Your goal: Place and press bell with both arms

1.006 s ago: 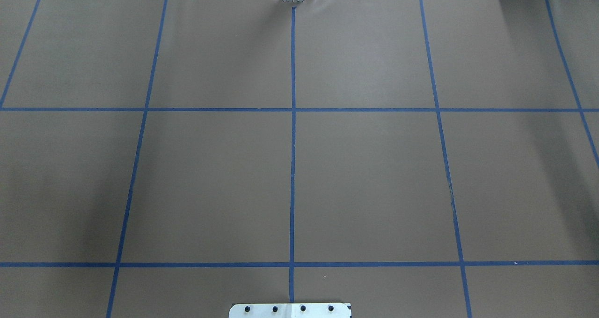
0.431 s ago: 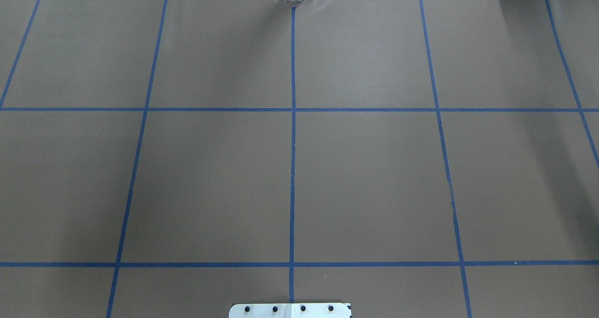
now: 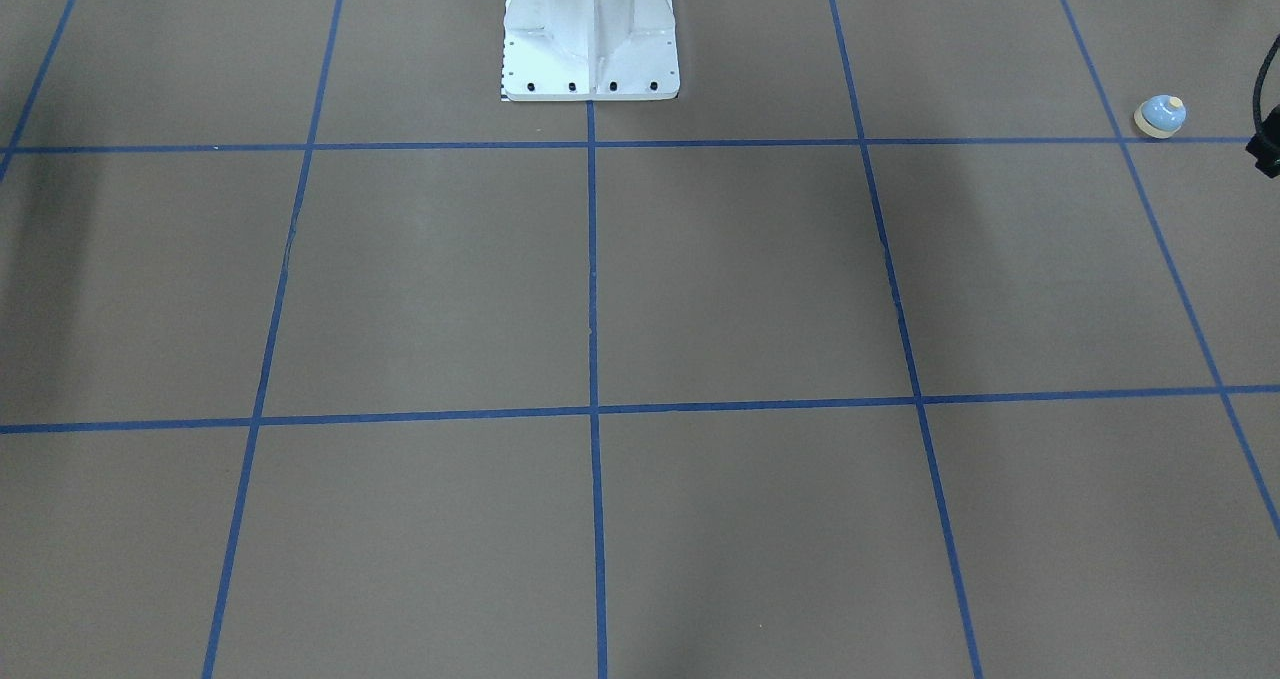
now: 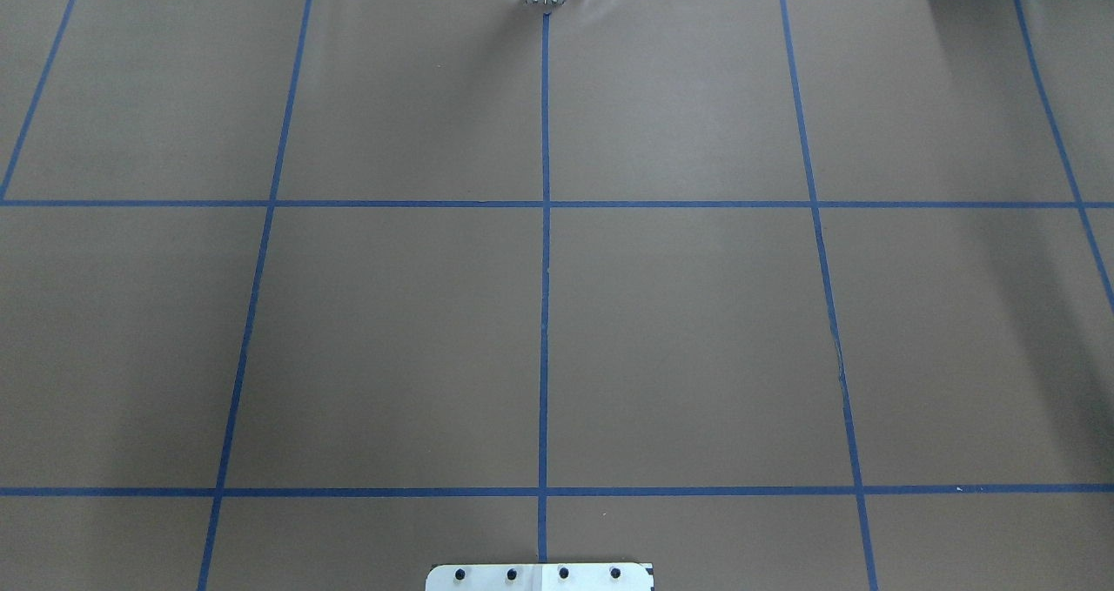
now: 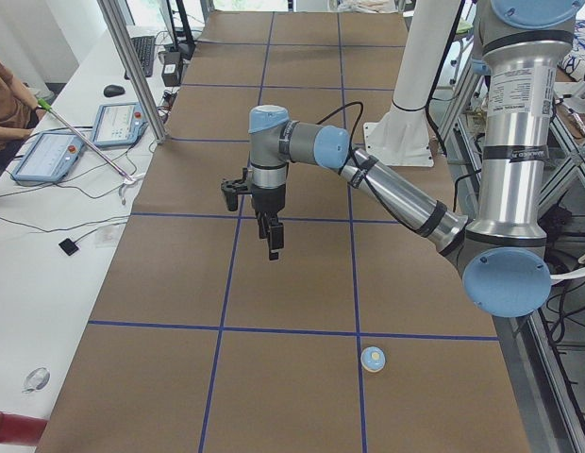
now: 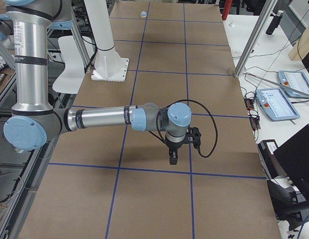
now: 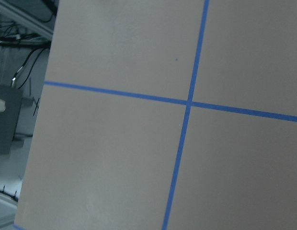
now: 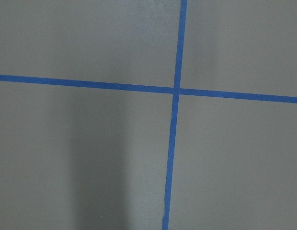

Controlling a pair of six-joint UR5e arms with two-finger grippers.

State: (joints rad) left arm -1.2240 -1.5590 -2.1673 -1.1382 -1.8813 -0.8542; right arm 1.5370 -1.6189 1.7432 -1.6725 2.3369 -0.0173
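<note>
Brown paper surface [image 4: 392,339] is unchanged from a second ago but for fainter shadows, so placing seems unstarted: the light-blue bell [image 3: 1160,116] sits well to the robot's left of the white pedestal [image 3: 590,29], untouched, left tool [image 5: 273,250] and right tool [image 6: 173,159] hovering elsewhere, both wide open.
</note>
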